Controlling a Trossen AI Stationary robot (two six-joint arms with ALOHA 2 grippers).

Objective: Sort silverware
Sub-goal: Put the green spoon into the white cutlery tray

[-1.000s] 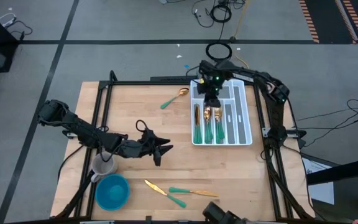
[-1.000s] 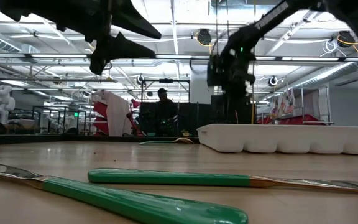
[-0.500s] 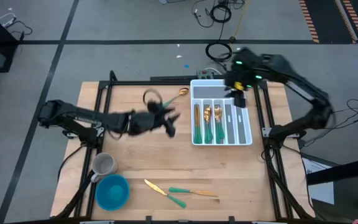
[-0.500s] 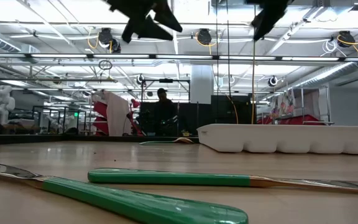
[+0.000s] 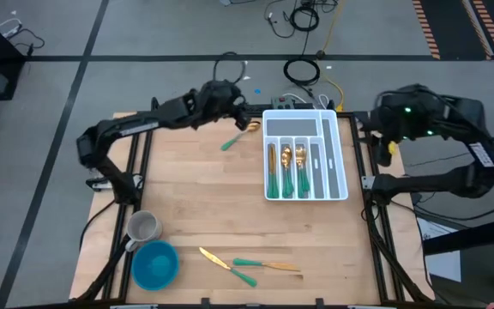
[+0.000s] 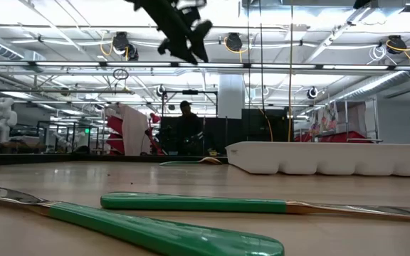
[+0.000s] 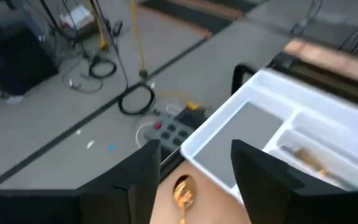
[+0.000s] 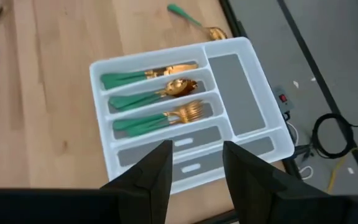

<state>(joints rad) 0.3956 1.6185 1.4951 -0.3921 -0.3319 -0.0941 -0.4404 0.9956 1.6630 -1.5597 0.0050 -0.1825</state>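
A loose spoon (image 5: 242,135) with a gold head and a green handle lies flat on the wood by the far left corner of the white tray (image 5: 337,184). My left gripper (image 5: 238,113) hovers above its head (image 7: 182,190), open and touching nothing. In the tray lie knives, spoons and forks, one kind to a compartment. Two more pieces (image 5: 228,264) (image 5: 268,266) lie close together near the table's near edge. My right gripper (image 8: 194,168) is open and empty, raised off the table's right side (image 5: 394,129).
A grey mug (image 5: 143,228) and a blue bowl (image 5: 154,263) stand at the near left. Black frame rails run along the table's edges (image 5: 363,163). Cables and a power strip (image 7: 166,127) lie on the floor past the far edge. Bare wood lies between tray and mug.
My left gripper has swung from the table's middle toward the far edge and risen, ending over the loose spoon beside the tray. My right gripper has lifted away from above the tray and drawn back past the table's right edge. No silverware has moved.
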